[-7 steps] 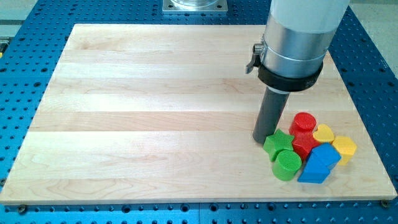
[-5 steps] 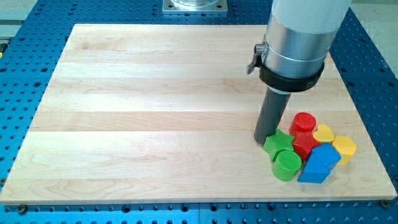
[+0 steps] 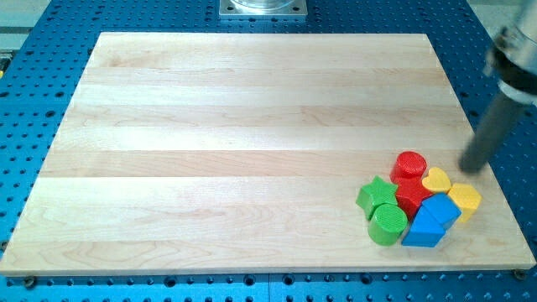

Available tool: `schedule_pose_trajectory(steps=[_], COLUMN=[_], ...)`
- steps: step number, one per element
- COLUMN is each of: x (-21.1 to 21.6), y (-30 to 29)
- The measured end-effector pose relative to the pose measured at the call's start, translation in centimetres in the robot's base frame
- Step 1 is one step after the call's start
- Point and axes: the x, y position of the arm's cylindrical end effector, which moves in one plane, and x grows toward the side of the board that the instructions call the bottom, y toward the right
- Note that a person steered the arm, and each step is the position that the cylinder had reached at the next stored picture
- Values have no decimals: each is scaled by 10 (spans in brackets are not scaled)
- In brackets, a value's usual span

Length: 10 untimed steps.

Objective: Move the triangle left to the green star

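Observation:
The green star (image 3: 375, 195) lies at the left of a tight cluster near the board's lower right. A green cylinder (image 3: 387, 223) sits just below it. A blue triangular block (image 3: 423, 229) lies at the cluster's bottom, touching a blue block (image 3: 442, 207) to its upper right. A red cylinder (image 3: 409, 165), a red block (image 3: 411, 195), a yellow heart (image 3: 435, 179) and a yellow hexagon (image 3: 464, 199) fill the rest. My tip (image 3: 471, 167) is blurred at the view's right edge, right of the yellow heart and apart from all blocks.
The wooden board (image 3: 210, 143) lies on a blue perforated table (image 3: 25, 126). A metal mount (image 3: 263, 7) stands at the view's top. The cluster sits close to the board's right and bottom edges.
My tip has jumped from the upper left side of the green star to the far right edge of the board. The blocks have not moved.

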Motion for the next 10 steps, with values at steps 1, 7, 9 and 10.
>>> schedule_pose_trajectory(steps=[1,7,9,10], x=[84,94,29,30], y=[15,-111,-143,-154])
